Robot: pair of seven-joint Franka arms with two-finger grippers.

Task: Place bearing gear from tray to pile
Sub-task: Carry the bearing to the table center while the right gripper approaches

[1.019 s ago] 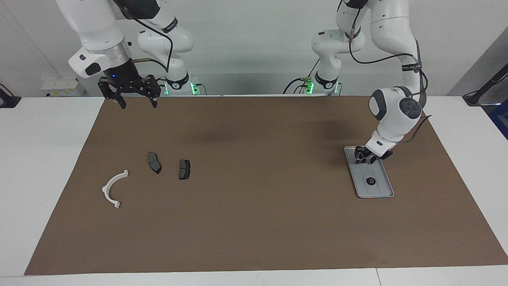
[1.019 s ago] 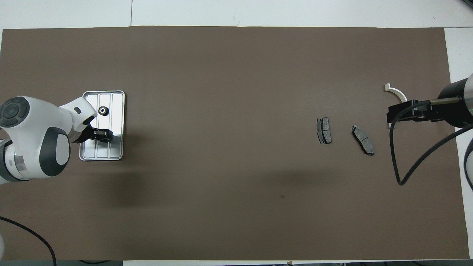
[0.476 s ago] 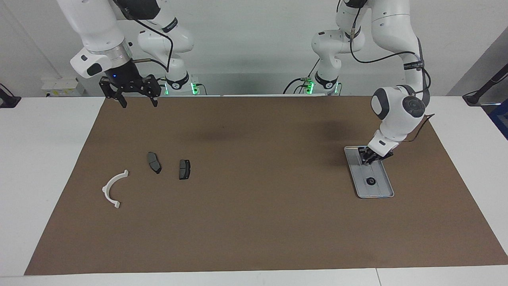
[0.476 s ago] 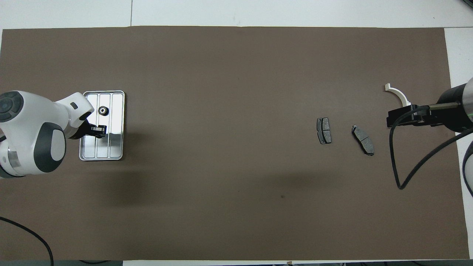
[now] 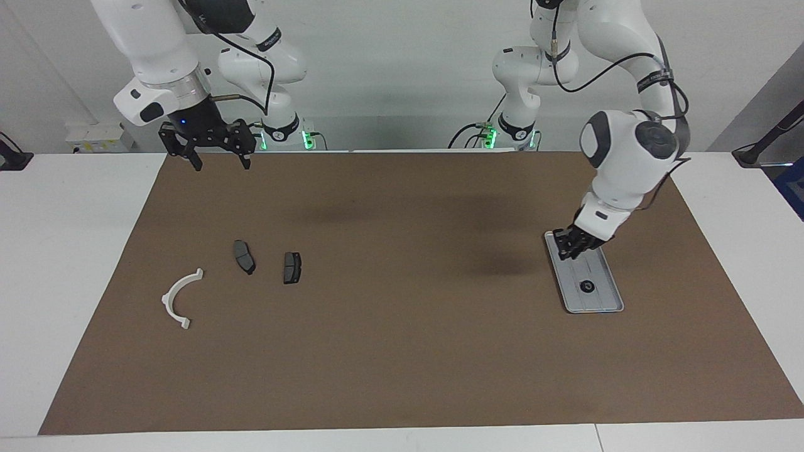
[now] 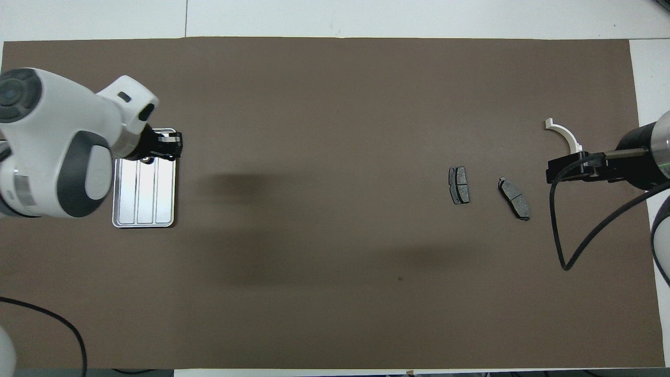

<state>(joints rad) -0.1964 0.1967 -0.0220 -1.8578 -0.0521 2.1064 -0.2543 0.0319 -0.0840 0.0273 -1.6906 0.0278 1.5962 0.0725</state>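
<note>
The silver tray (image 5: 575, 271) lies at the left arm's end of the table, with the small dark bearing gear (image 5: 587, 287) on its ribbed floor, toward the end farther from the robots. My left gripper (image 5: 573, 245) hangs over the gear's end of the tray. In the overhead view my left gripper (image 6: 168, 146) covers the gear on the tray (image 6: 144, 201). The pile lies at the right arm's end: two dark brake pads (image 5: 244, 256) (image 5: 292, 267) and a white curved bracket (image 5: 181, 296). My right gripper (image 5: 217, 157) waits open, raised.
A brown mat (image 5: 402, 351) covers the table. In the overhead view the pads (image 6: 459, 185) (image 6: 514, 198) and the bracket (image 6: 562, 132) lie close to my right gripper (image 6: 556, 170), whose black cable (image 6: 557, 230) loops down beside them.
My left arm has risen and swung; its gripper moved from the tray's floor up over the tray, now covering the gear from above. The gear has not moved. My right gripper barely moved.
</note>
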